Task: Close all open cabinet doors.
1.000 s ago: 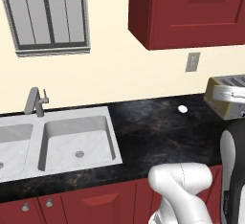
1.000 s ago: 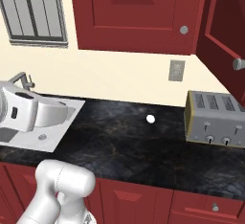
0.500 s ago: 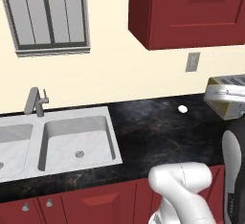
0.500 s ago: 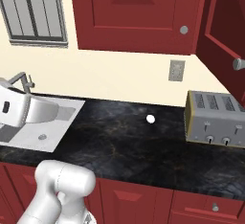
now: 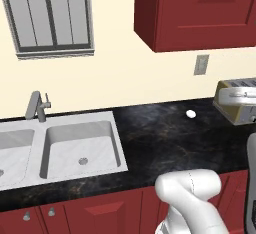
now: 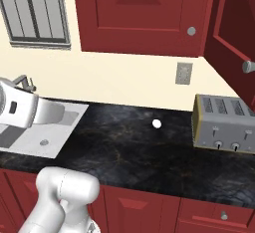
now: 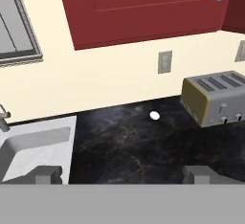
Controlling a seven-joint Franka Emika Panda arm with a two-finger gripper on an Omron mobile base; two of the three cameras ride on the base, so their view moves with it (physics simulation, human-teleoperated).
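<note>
arm: white arm comes up from the bottom of both base views, with the hand end (image 6: 17, 110) swung way out to the left edge of the right base view, hanging over the sink (image 6: 42, 132)
gripper: fingertips (image 7: 48, 174) poke up at the bottom of the hand view, spread wide with nothing between them, so it's let go and empty, gripper (image 7: 122, 175) looking across the black counter (image 7: 129, 146)
closed door: dark red cabinet door (image 6: 144, 13) flat against the wall cabinet, grey knob (image 6: 191, 31) at its lower right
open door: second cabinet door (image 6: 234, 33) on the right is swung out toward the camera, its knob (image 6: 247, 66) sticking out above the toaster (image 6: 224, 130)
counter stuff: small white ball thing (image 6: 157, 123) sits between sink and toaster, well apart from both; wall outlet (image 6: 184, 72) behind it
vs earlier: the hand end has slid further left and a bit up in the right base view compared to half a second ago; in the left base view the toaster area at the right edge looks a little different too. doors, ball, toaster haven't budged
</note>
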